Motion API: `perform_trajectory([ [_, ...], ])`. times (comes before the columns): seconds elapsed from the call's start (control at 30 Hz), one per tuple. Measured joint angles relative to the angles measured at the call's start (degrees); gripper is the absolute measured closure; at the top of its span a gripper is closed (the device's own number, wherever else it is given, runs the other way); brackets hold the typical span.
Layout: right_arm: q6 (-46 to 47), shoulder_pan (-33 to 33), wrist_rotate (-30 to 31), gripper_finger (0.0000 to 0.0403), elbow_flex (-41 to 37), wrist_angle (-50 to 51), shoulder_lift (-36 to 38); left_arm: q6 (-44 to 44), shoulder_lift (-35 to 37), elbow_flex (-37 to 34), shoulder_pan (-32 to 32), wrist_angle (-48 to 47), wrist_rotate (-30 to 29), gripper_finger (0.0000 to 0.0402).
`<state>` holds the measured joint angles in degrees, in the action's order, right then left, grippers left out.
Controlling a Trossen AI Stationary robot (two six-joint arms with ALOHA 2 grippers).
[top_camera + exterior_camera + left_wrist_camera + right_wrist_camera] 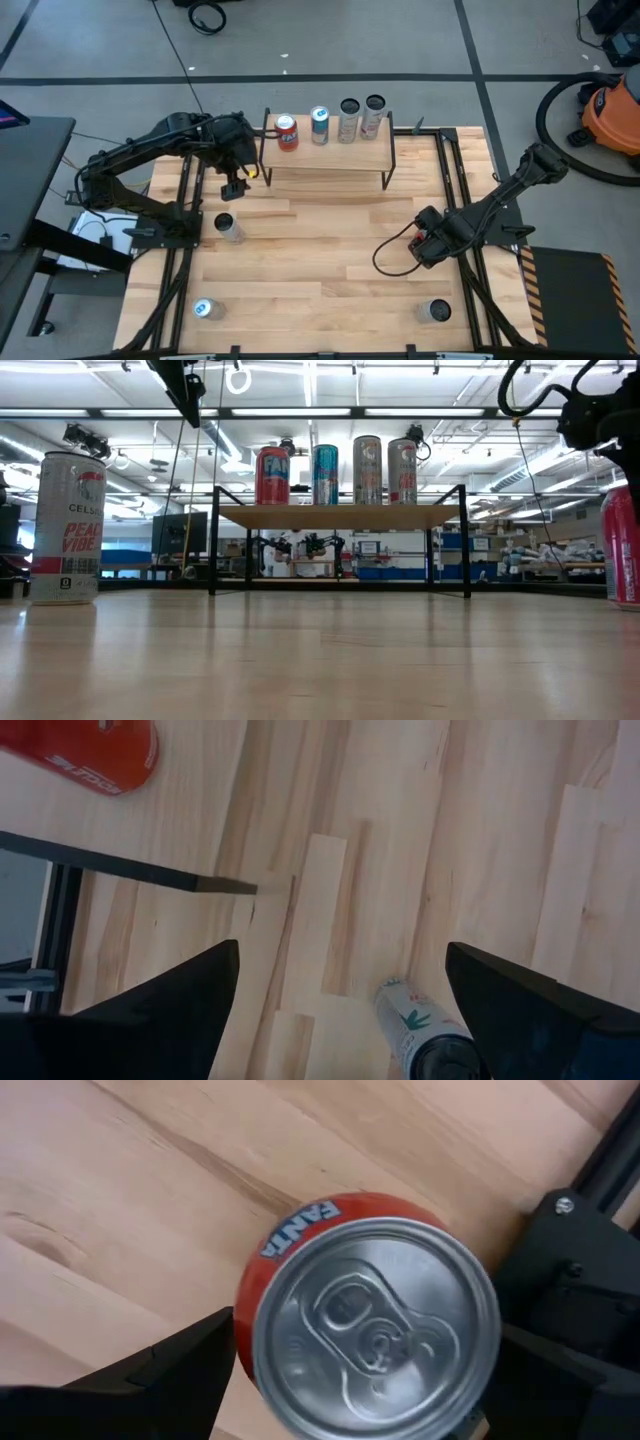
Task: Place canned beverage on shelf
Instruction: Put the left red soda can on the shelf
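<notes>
The shelf (325, 152), a light board on thin black legs, stands at the table's far middle and carries several upright cans. A red Fanta can (365, 1310) stands upright on the table at the right, also seen at the low view's right edge (624, 545). My right gripper (430, 245) points down over it, open, with a finger on either side of the can's top, not touching. My left gripper (232, 185) hangs open near the shelf's left front leg. A white can (228, 228) stands upright on the table below it, toward the near edge, untouched.
Two more cans stand near the table's front edge, one at the left (204, 310) and one at the right (435, 312). The right arm's black cable (390, 255) loops over the table. The red can (287, 133) stands leftmost on the shelf.
</notes>
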<state>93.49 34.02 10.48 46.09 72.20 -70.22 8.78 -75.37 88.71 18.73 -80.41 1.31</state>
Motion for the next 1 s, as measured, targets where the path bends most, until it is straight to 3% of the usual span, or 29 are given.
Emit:
perform_trajectory([
  [0.17, 1.14, -0.02, 0.81, 0.0043, -0.25, -0.39, 0.00, -0.63, 0.00, 0.00, 0.00, 1.64, 0.01, 0.0044],
  [0.37, 1.27, -0.02, 1.47, 0.0097, -0.25, -1.24, 0.02, -0.63, 0.00, 0.00, 0.00, 4.34, 0.01, 0.0044],
  [0.53, 2.40, -0.08, 1.79, 0.0100, -0.25, -1.34, 0.02, -0.68, 0.06, -0.78, -0.01, 6.08, 0.02, 0.0044],
  [0.8, -3.13, -3.34, 2.16, 0.0100, 2.81, -1.99, -0.04, 1.30, 0.07, -11.80, 0.01, 15.62, 0.39, 0.0044],
  [1.0, -10.87, -8.43, 5.14, 0.0100, 6.39, -2.20, -0.04, 2.17, 0.07, -20.98, -0.19, 27.33, 7.16, 0.0044],
])
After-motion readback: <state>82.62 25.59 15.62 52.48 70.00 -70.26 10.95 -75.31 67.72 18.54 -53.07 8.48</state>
